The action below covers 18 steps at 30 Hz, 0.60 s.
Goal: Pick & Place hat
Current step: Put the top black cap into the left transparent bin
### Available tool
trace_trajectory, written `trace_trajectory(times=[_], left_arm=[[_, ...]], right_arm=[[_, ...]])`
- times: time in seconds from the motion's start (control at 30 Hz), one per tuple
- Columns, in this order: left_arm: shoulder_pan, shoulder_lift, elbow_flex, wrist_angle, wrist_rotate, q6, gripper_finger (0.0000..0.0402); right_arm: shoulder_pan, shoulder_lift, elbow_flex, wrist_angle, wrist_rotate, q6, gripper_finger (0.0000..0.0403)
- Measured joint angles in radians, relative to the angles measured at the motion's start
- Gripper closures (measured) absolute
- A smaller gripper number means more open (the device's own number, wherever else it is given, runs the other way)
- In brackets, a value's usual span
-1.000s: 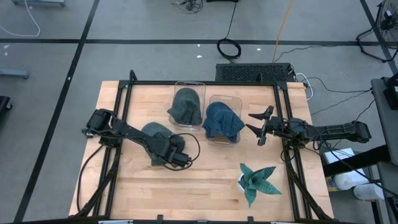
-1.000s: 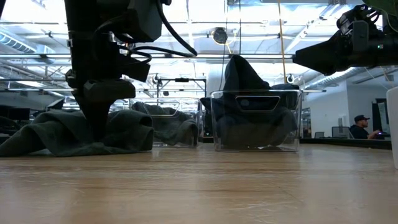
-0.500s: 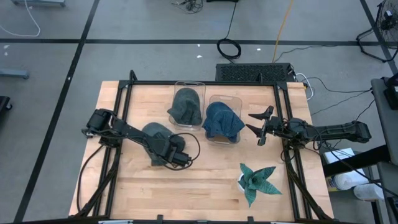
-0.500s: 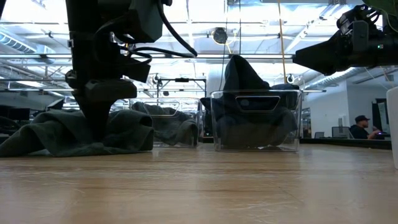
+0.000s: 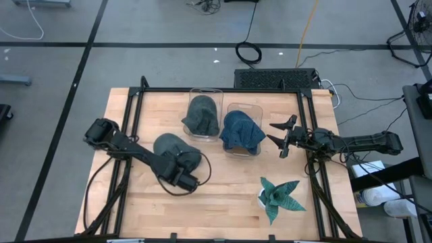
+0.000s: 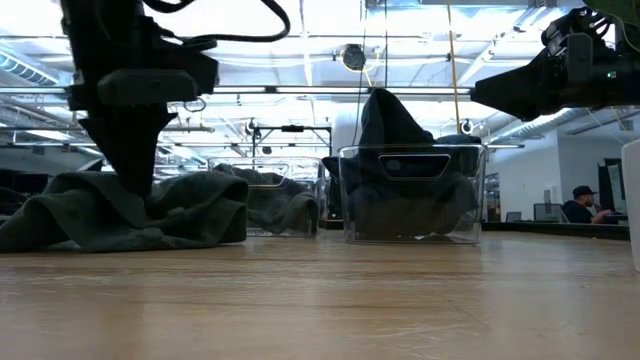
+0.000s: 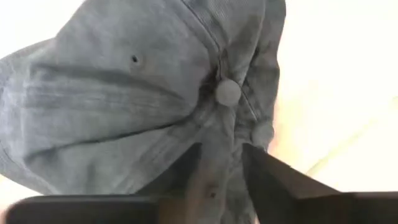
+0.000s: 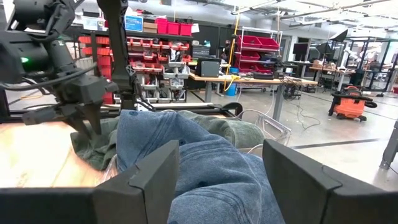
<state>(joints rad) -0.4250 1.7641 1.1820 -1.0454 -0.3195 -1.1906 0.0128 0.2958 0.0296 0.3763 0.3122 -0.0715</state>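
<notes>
Here the left gripper [image 5: 181,177] sits low on the near edge of the grey cap [image 5: 172,146], its fingers [image 7: 273,183] slightly apart astride a fold of fabric. Beyond the cap stand two clear bins [image 5: 244,128] with hats; the right gripper [image 5: 283,138] hovers spread wide, just right of them.

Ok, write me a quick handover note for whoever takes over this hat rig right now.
Left gripper: down on the loose grey hat on the table, jaws slightly parted astride a fold of the fabric; a firm grip is not evident.
Right gripper: jaws open, empty, hovering just right of the blue hat's bin.
Hats: a grey-green hat sits in the left clear bin; the blue hat sits in the right clear bin.
Done: two hats binned.
Left: the loose grey hat lies on the table in front of the bins. No empty bin is visible.
</notes>
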Motion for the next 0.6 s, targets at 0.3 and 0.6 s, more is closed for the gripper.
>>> trace_trajectory(times=[0.3, 0.6], left_arm=[[-0.010, 0.000, 0.026, 0.061, -0.039, -0.042, 0.0168], [-0.012, 0.007, 0.060, 0.030, -0.101, -0.047, 0.0160]], right_arm=[[0.000, 0.000, 0.000, 0.000, 0.000, 0.000, 0.0181], [0.000, 0.000, 0.000, 0.000, 0.000, 0.000, 0.0181]])
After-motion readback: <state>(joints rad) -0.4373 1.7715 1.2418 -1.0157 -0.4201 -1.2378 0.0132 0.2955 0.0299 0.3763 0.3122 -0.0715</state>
